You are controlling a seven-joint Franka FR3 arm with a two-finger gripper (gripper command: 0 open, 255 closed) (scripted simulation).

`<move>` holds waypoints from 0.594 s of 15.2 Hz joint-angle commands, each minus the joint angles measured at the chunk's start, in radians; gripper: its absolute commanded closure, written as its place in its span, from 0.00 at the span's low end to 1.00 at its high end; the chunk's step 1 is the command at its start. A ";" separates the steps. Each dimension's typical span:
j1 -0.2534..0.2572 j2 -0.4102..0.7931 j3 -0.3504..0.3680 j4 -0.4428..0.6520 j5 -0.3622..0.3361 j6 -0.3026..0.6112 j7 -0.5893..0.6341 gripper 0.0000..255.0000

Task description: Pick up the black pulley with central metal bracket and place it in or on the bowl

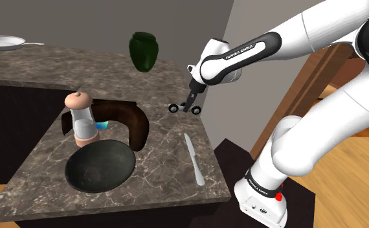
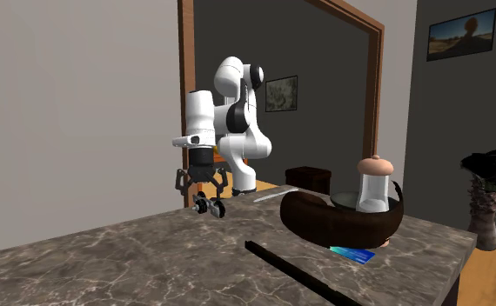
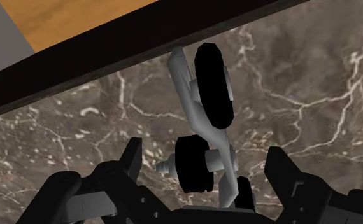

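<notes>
End effector (image 3: 206, 151) wide open, fingers (image 3: 132, 162) flanking pulley (image 3: 213, 86) without contact.

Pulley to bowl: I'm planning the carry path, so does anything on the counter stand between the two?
Yes. A brown curved object lies between the pulley and the dark bowl, one end close to the bowl's rim. The grinder stands beyond it, off the direct line. A carry lifted above the curve should probably clear.

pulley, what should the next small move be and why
Probably shut the end effector on the pulley: its fingers stand apart either side of the metal bracket without touching, and the pulley lies on the counter, not yet in the bowl.
</notes>
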 commanded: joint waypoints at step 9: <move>0.000 0.002 -0.001 0.000 0.001 0.002 -0.001 1.00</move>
